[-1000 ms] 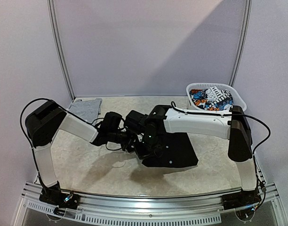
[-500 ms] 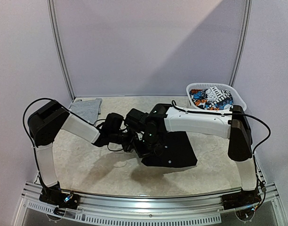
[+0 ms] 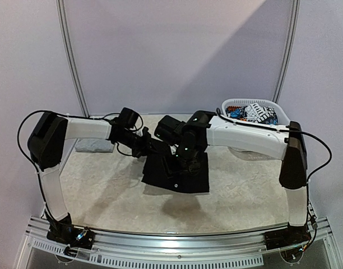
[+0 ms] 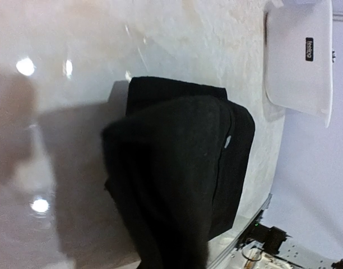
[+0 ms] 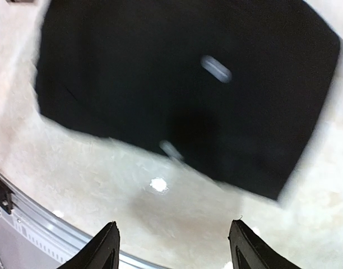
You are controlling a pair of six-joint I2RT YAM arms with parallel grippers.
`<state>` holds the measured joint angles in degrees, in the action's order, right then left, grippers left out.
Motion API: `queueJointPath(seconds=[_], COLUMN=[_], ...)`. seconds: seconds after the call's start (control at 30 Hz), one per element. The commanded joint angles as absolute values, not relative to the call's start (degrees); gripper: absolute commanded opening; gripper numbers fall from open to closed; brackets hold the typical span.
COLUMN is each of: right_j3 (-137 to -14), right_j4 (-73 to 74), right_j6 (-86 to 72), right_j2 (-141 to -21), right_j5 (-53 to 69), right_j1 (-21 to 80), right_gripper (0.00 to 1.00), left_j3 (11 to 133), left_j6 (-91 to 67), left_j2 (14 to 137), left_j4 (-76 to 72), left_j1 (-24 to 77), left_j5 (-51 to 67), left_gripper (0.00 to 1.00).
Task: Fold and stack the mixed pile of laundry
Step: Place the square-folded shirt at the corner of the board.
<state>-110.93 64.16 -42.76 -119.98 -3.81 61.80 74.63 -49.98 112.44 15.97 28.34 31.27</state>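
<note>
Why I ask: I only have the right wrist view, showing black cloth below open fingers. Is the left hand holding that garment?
Observer: Yes. The left hand is shut on the black garment, holding its far-left edge raised above the table.
Operator: Anything else to fold?
Observer: A grey top lies at the far left, partly hidden by the left arm.
Operator: And the rest of the pile?
Observer: A printed piece sits in the white basket at the far right.

The table bears a black garment (mid-table), a grey top and a white basket.
</note>
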Motion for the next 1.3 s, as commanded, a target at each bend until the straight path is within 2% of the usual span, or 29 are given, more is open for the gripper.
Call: queueJointPath(seconds=[0.0,0.23,0.5,0.8,1.27], right_j3=[-106.94,-99.52,-95.45,-95.51,-96.28], right_j4=[66.1,65.41,65.62,65.86,66.5], right_j6=[-44.49,-46.47,-47.33,-46.99,-45.6], right_j2=[-111.73,-105.54,-103.57,-104.19,-105.7], right_j5=[-7.81,-8.29,-7.42,-6.3,-5.53], right_j1=[60.45,59.97,59.97,60.0,59.99], right_gripper=[0.67,0.68,0.67,0.67,0.66], left_j3=[85.84,104.98,123.01,130.77,135.59], left_j6=[-29.77,-16.05,-6.65,-5.74,-3.72], left_j2=[114.21,120.07,125.2,126.12,124.69], left_j4=[39.97,58.8,68.86,69.35,66.53], left_j1=[22.05,13.89,9.73,4.61,0.35], left_j5=[30.96,24.14,13.05,11.0,8.8], left_gripper=[0.0,0.0,0.0,0.0,0.0])
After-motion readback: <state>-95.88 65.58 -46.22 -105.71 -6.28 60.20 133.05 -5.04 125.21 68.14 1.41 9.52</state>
